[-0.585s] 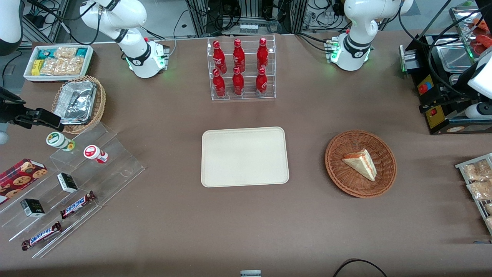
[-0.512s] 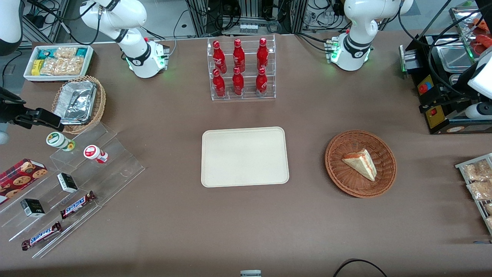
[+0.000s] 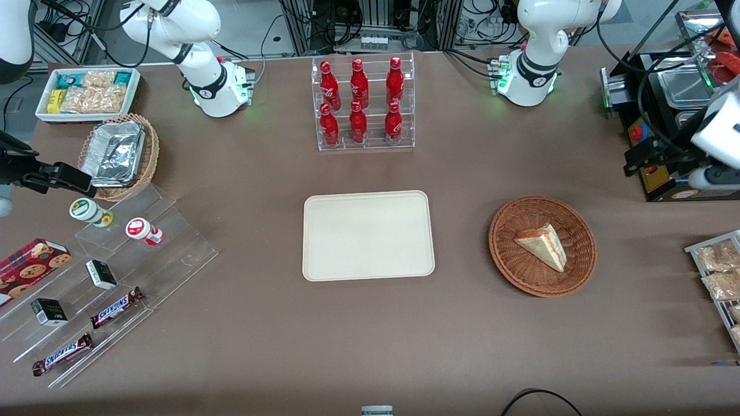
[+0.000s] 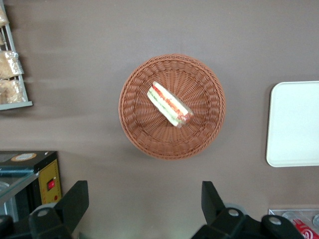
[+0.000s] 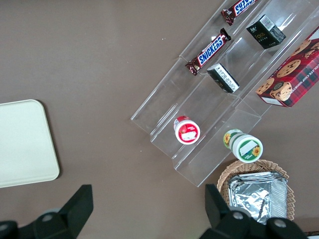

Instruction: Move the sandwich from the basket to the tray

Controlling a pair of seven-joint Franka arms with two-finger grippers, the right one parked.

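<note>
The sandwich [image 3: 542, 245] is a pale bread wedge with red and green filling, lying in the round reddish-brown wicker basket [image 3: 520, 271]. The wrist view looks straight down on the sandwich [image 4: 169, 103] in the basket [image 4: 144, 137]. My gripper [image 3: 639, 156] hangs high over the table edge by the black machine, farther from the front camera than the basket and toward the working arm's end. My gripper [image 4: 143, 199] is open wide with nothing between its fingers. The cream tray [image 3: 367, 235] lies bare at the table's middle, beside the basket; its edge [image 4: 294, 124] shows in the wrist view.
A black machine [image 3: 665, 115] with steel pans stands close to my gripper. A rack of snack bags [image 3: 717, 271] lies at the working arm's end. A clear rack of red bottles [image 3: 361, 104] stands farther from the front camera than the tray. Stepped acrylic shelves [image 3: 115, 271] hold snacks at the parked arm's end.
My gripper has shifted a little toward the basket and nearer to the front camera. Sandwich, basket and tray have not moved.
</note>
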